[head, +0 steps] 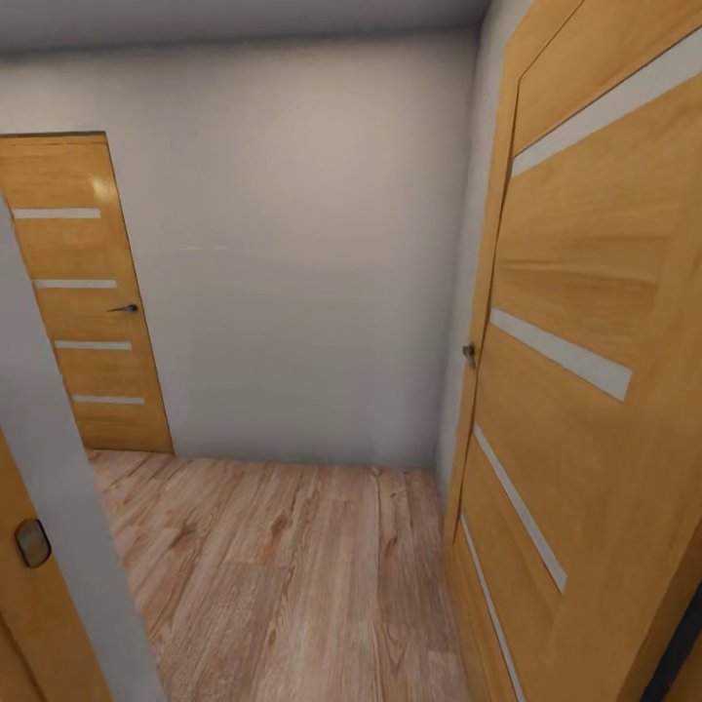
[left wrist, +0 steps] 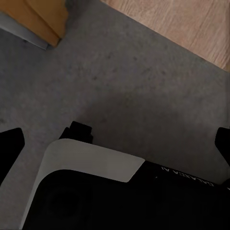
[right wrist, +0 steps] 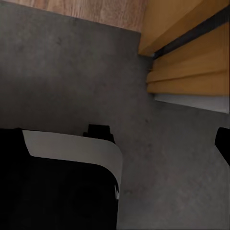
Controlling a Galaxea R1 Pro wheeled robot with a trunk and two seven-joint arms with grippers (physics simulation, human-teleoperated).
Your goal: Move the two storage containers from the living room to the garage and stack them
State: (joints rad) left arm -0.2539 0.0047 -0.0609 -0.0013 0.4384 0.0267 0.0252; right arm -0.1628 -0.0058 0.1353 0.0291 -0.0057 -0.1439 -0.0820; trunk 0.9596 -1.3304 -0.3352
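In transit, at a doorway: closed door (head: 83,292) far left, plank floor (head: 283,565) ahead, open door (head: 595,370) close on the right. Wrist views look down at grey concrete (left wrist: 120,81) beside the base (left wrist: 91,187). No bins visible, so their location is unknown. Both end effectors are open and empty. Keep left of the open door going through

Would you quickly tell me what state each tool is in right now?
Left tool: open, holding nothing.
Right tool: open, holding nothing.

Matt wood-grain doors (head: 595,322), plank wood floor (head: 283,575), rough mottled grey concrete (left wrist: 124,81).
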